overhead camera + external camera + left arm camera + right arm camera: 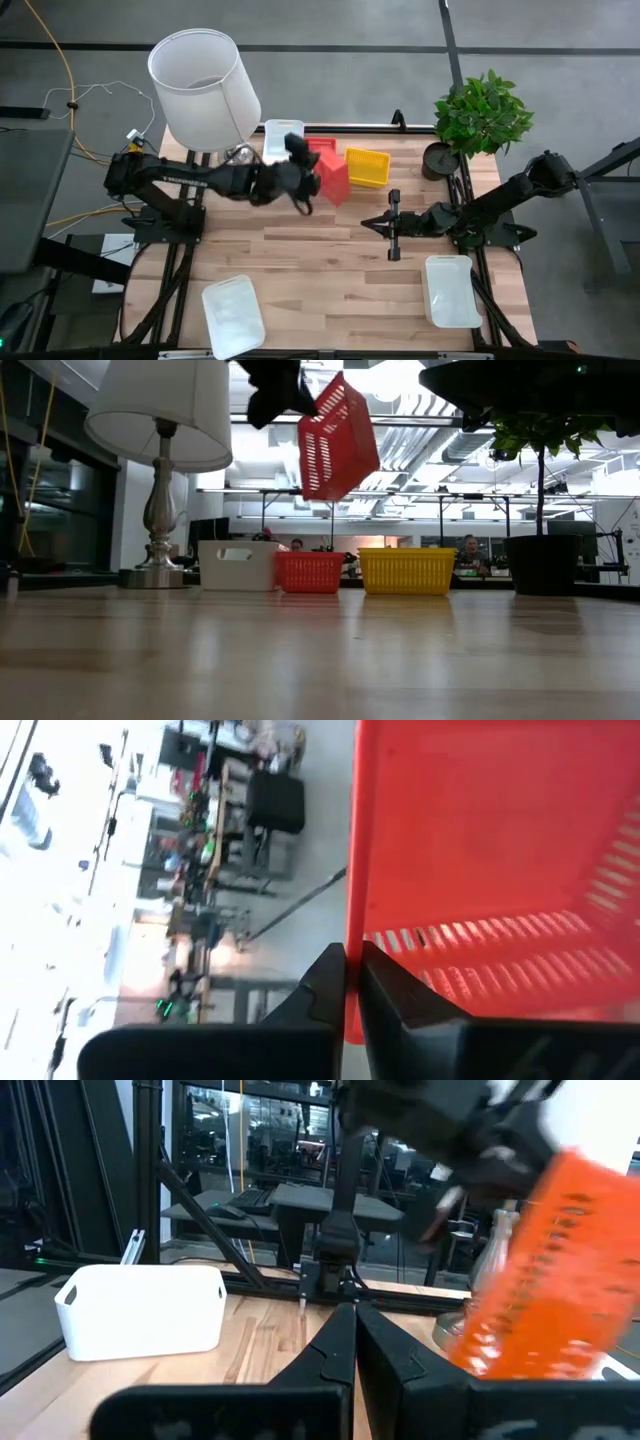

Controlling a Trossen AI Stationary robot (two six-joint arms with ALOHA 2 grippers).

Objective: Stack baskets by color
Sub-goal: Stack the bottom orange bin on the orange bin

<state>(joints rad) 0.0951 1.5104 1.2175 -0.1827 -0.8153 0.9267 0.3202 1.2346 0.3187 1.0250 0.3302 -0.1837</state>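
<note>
I am holding a red basket (335,181) tilted above the bench's (330,270) far edge, my left gripper (350,982) clamping its wall. Below it, a second red basket (310,572) is sitting between white (237,564) and yellow (406,571) ones. My right gripper (372,224), fingers together, is resting mid-bench.

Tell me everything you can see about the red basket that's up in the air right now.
The red slotted plastic basket hangs tilted well above the table, pinched by one wall in the shut left gripper. It is rectangular, with slotted sides, and looks empty. It hangs above a second red basket standing between a white basket and a yellow one.

Table centre (330,260) open; lamp (205,90), plant (480,115), basket row (325,570) crowd far edge.
</note>
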